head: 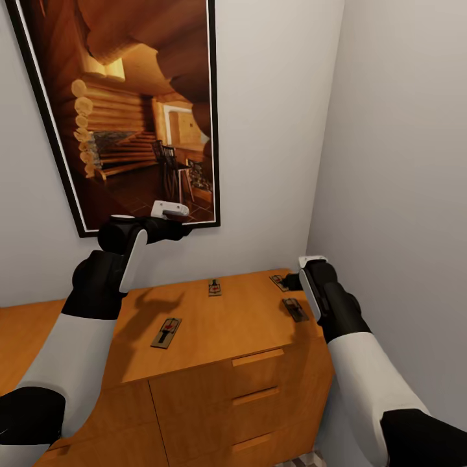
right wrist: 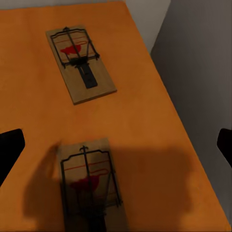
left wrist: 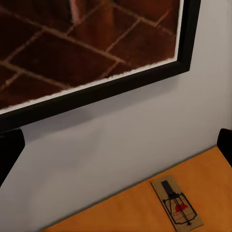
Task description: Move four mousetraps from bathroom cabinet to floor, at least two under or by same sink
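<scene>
Wooden mousetraps lie flat on the orange cabinet top (head: 246, 318): one near-left (head: 167, 332), one far-centre (head: 215, 287), two at the right (head: 295, 309) (head: 280, 281). To lift the near-right trap cleanly, the right gripper (head: 305, 271) should probably drop straight down and straddle its long edges. Its fingers (right wrist: 9, 147) stand wide apart, empty. The left gripper (head: 170, 210) hovers near the framed picture (head: 130, 110), fingers spread, holding nothing.

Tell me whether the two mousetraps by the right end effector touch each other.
Apart. The right wrist view shows bare cabinet top between the far mousetrap and the near mousetrap.
</scene>
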Controlling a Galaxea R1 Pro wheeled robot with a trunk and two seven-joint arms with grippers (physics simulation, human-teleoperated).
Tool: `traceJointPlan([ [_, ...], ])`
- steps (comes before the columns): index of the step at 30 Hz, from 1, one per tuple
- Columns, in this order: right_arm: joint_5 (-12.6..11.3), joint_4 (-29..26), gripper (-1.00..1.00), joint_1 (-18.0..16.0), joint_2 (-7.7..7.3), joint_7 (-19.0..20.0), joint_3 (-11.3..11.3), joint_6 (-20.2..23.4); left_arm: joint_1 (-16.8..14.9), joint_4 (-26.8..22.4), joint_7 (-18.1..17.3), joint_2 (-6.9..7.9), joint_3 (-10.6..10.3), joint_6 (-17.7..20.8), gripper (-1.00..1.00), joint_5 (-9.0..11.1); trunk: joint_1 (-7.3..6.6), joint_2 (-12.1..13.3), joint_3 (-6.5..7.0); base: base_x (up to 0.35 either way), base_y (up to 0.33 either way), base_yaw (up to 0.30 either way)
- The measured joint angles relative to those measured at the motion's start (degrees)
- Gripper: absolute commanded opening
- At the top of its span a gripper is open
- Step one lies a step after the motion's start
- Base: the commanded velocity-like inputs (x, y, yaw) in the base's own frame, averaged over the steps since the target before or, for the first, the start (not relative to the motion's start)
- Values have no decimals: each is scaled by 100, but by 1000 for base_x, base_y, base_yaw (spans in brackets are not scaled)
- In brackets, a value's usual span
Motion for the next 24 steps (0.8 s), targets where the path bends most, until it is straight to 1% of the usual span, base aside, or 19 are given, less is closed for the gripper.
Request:
traceJointPlan([
  [10, -11, 107, 100, -12, 9, 219, 1, 1, 0, 27, 0, 0, -3, 0, 100, 0, 0, 0, 0, 0, 0, 0],
  [24, 0, 112, 100, -13, 9, 266, 4, 1, 0, 30, 0, 0, -4, 0, 100, -1, 0, 0, 0, 0, 0, 0],
])
